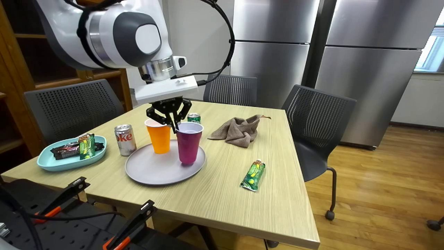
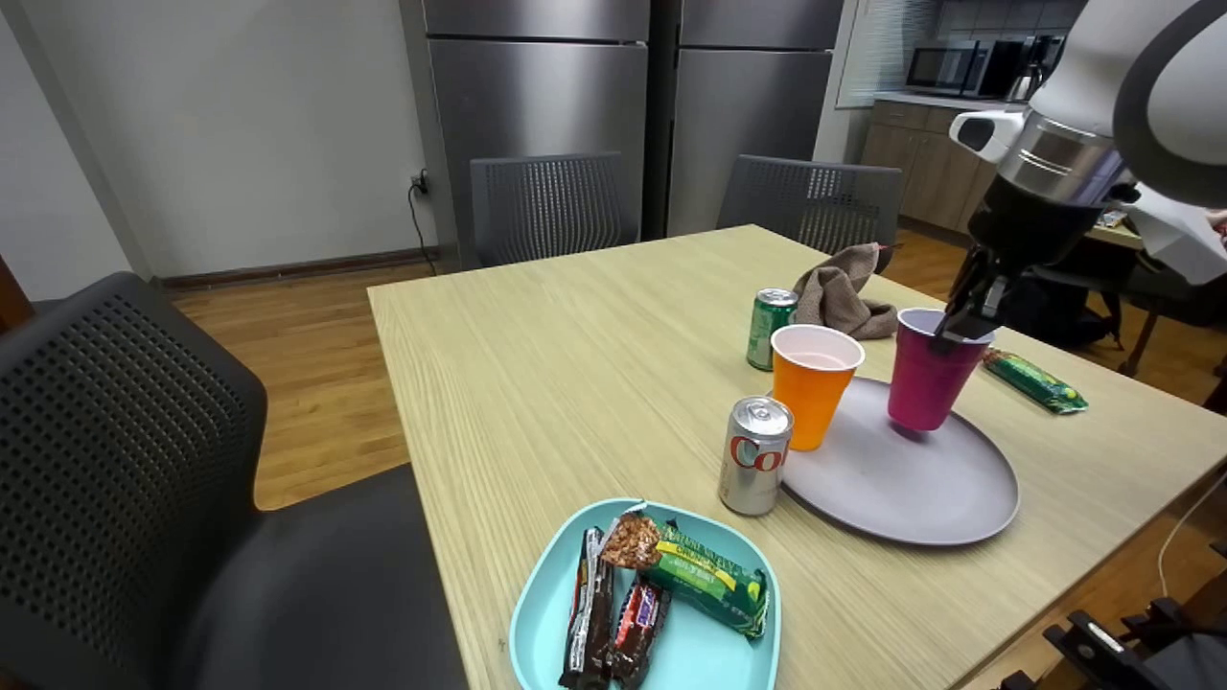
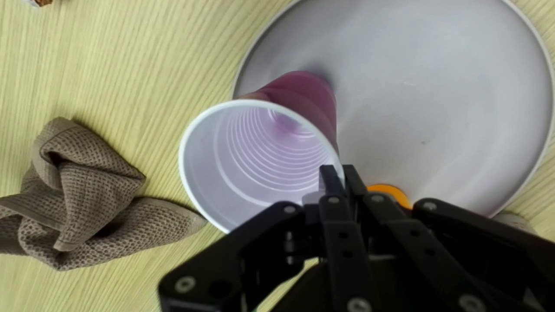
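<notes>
In an exterior view, the gripper (image 1: pixel 175 127) reaches down and pinches the rim of the purple cup (image 1: pixel 189 146) on the side nearer the orange cup (image 1: pixel 160 139). The orange cup stands upright on the plate (image 1: pixel 152 175), a little apart from the purple one and not held. The purple cup is over the plate too, its foot at or barely above the surface; which of the two cannot be told. A bar (image 1: pixel 253 175) lies on the table (image 1: pixel 225 205), off the plate.

In an exterior view, the silver can (image 2: pixel 757 455) stands just beside the plate and the green can (image 2: pixel 772 331) beyond the orange cup, both on the table. The tray (image 2: pixel 695 661) holds wrapped snacks (image 2: pixel 714 580). From here the purple cup seems to lean slightly.

In the wrist view, one finger (image 3: pixel 328 177) sits inside the purple cup and its partner outside, clenched with the thin wall between them. The cloth (image 3: pixel 86 195) lies crumpled on the table, off the plate. The grasp thus looks complete, while the release is not yet done. Whether the purple cup is on its way up or down cannot be judged.
</notes>
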Tool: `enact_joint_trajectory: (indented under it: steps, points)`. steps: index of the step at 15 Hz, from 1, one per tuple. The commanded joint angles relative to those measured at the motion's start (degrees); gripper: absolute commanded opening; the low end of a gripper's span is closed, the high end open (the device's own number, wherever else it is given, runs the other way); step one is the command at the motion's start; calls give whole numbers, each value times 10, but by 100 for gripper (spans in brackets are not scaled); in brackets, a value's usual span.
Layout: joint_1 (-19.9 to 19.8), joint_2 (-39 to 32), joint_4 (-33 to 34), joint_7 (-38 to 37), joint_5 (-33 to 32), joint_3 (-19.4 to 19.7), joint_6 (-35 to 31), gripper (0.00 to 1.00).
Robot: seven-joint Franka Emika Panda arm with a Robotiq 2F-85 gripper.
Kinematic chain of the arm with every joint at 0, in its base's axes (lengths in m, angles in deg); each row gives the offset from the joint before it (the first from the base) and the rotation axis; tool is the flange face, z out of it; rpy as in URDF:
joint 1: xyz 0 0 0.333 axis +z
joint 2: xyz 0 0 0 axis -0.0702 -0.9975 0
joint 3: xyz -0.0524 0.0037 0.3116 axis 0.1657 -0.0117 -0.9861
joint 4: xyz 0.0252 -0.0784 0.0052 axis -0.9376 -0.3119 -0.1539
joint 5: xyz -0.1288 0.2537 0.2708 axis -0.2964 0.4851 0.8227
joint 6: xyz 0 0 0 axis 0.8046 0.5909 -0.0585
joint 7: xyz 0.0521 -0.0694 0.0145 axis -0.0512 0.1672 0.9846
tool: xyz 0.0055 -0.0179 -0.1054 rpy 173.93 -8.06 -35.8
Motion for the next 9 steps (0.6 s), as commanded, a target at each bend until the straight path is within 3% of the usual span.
enact_joint_trajectory:
  steps: [1,2,4,9]
  points:
    - [-17,-10,0,-11,-9,-19,-20,1]
    - [-17,-11,0,-12,-9,-20,-19,30]
    - [-7,-7,0,8,18,-21,-3,38]
    - [-14,15,0,49,114,-61,27,75]
